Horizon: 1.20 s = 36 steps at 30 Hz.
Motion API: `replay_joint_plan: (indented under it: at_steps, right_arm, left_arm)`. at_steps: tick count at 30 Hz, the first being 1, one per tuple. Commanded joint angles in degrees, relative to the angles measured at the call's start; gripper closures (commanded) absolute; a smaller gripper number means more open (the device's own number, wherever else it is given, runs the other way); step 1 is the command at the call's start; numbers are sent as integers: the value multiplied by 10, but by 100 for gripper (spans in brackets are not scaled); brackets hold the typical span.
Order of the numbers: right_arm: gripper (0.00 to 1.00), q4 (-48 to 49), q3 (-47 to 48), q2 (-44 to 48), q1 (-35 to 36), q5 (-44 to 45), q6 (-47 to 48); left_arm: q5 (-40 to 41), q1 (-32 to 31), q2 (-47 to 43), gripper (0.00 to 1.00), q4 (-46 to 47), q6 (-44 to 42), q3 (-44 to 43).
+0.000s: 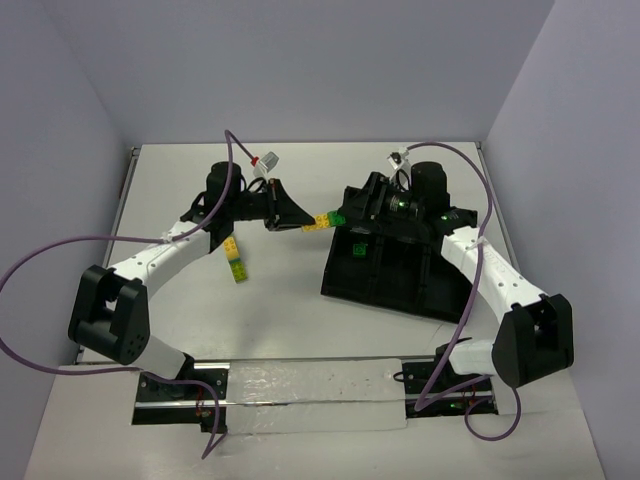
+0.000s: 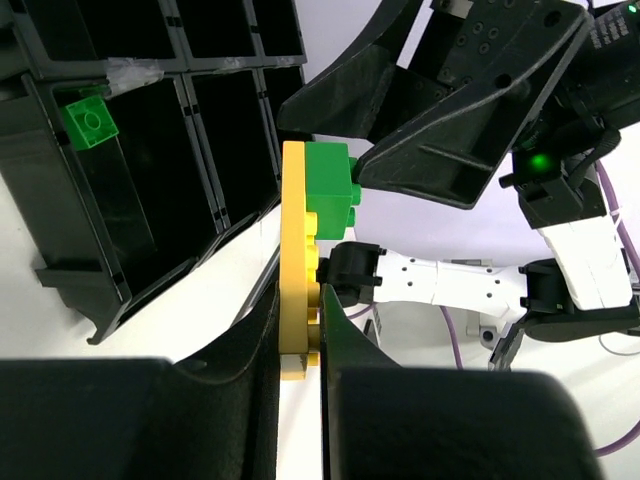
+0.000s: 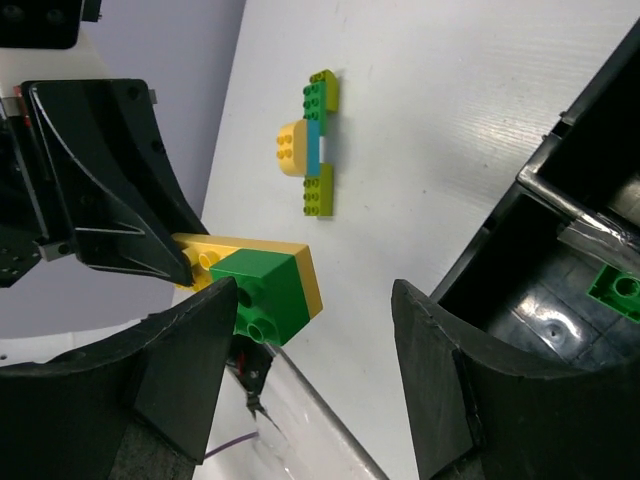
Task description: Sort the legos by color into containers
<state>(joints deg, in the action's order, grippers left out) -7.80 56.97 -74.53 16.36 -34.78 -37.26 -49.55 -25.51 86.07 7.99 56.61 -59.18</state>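
My left gripper [image 1: 298, 224] is shut on a yellow plate [image 1: 322, 221] and holds it in the air left of the black tray [image 1: 385, 295]. A green brick [image 1: 339, 216] is stuck on the plate's far end. In the left wrist view the plate [image 2: 297, 260] stands edge-on between my fingers, with the green brick [image 2: 330, 185] on it. My right gripper [image 3: 310, 370] is open, its jaws just short of the green brick [image 3: 265, 295]; one finger [image 3: 180, 370] is close beside it. Another green brick [image 3: 620, 290] lies in a tray compartment [image 2: 90, 122].
A joined cluster of lime, yellow and light blue legos [image 1: 235, 258] lies on the white table left of the tray; it also shows in the right wrist view [image 3: 312, 140]. The tray's other compartments [image 2: 215, 40] look dark. Grey walls stand around the table.
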Motion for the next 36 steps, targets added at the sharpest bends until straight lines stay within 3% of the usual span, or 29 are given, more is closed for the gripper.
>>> replay_joint_plan:
  at_steps: [1, 12, 29, 36]
  right_arm:
    - [30, -42, 23, -1, 5, 55, 38]
    - [23, -144, 113, -33, 95, 180, 135]
    - [25, -91, 91, 26, 110, 212, 108]
    - [24, -106, 104, -4, 128, 196, 117]
  left_arm:
    - [3, 3, -7, 100, -3, -8, -15]
    - [12, 3, -7, 100, -44, -31, -30]
    - [24, 3, -1, 100, -73, -51, -39]
    - [25, 3, -1, 100, -75, -51, -42]
